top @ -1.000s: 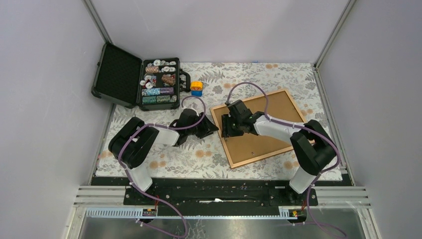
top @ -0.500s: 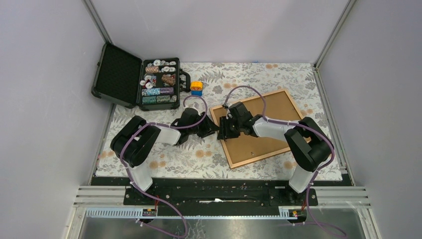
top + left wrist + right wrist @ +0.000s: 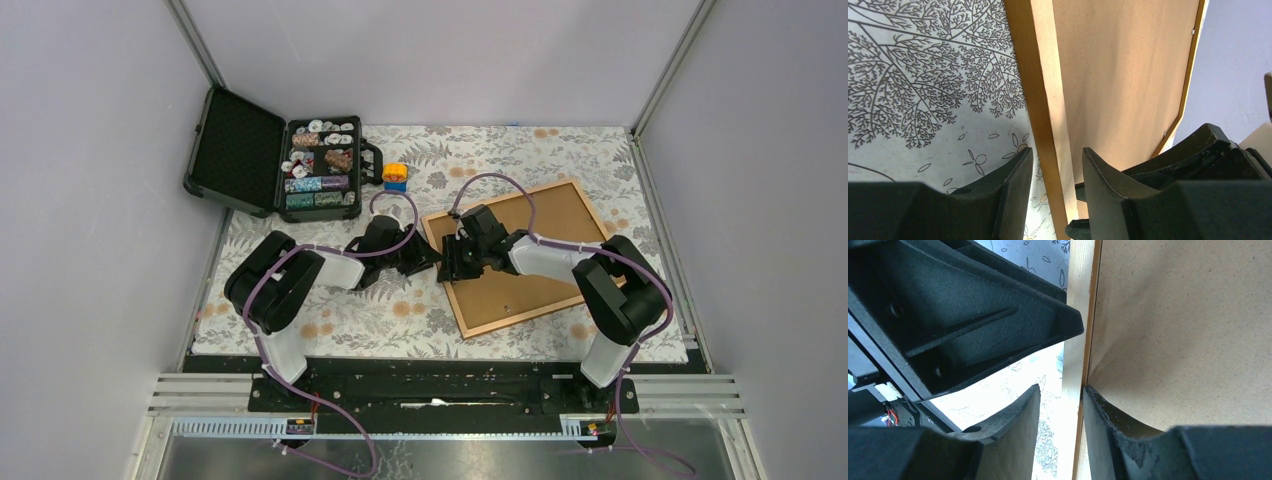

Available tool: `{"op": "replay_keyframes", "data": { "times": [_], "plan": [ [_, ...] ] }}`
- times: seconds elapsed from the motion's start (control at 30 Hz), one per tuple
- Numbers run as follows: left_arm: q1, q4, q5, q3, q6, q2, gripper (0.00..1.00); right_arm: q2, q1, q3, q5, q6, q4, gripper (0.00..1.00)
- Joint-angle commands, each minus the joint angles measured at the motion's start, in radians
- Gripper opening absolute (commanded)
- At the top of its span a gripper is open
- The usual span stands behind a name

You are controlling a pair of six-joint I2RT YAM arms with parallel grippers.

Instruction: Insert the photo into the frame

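Observation:
The frame [image 3: 510,322] lies at the table's right with its back up, and a plain brown backing board [image 3: 545,225] fills it. The photo is not in view. Both grippers meet at the frame's left rail. In the left wrist view my left gripper [image 3: 1058,155] straddles the wooden rail [image 3: 1040,75] with a gap on each side, open. In the right wrist view my right gripper [image 3: 1061,390] straddles the same rail [image 3: 1079,290]. Its inner finger [image 3: 1108,415] rests against the board's edge and the outer finger stands apart, open. From above, the left gripper [image 3: 430,260] faces the right gripper [image 3: 447,262].
An open black case [image 3: 320,165] of poker chips stands at the back left, its lid [image 3: 235,150] laid outward. A small yellow and blue object [image 3: 396,176] sits beside it. A floral cloth [image 3: 400,310] covers the table. Grey walls close in on three sides.
My right arm has drawn slightly left and to the front, bringing its gripper onto the frame's left rail. The left gripper has edged closer to it. The frame has not visibly moved.

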Motion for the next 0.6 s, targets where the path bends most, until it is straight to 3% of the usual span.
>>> {"op": "replay_keyframes", "data": {
  "times": [0.0,0.23,0.43,0.57],
  "plan": [
    [-0.004,-0.047,0.001,0.025,0.022,0.030,0.46,-0.022,0.013,0.014,-0.052,0.045,-0.081,0.44],
    [-0.004,-0.051,0.003,0.031,0.028,0.032,0.46,-0.001,0.013,0.125,-0.003,-0.030,-0.200,0.47],
    [-0.004,-0.039,0.000,0.018,0.030,0.023,0.48,-0.095,0.013,0.223,0.111,-0.162,-0.370,0.68],
    [-0.004,-0.017,0.007,0.008,0.029,0.017,0.48,-0.207,0.021,0.145,0.143,-0.285,-0.447,0.75]
  ]
}}
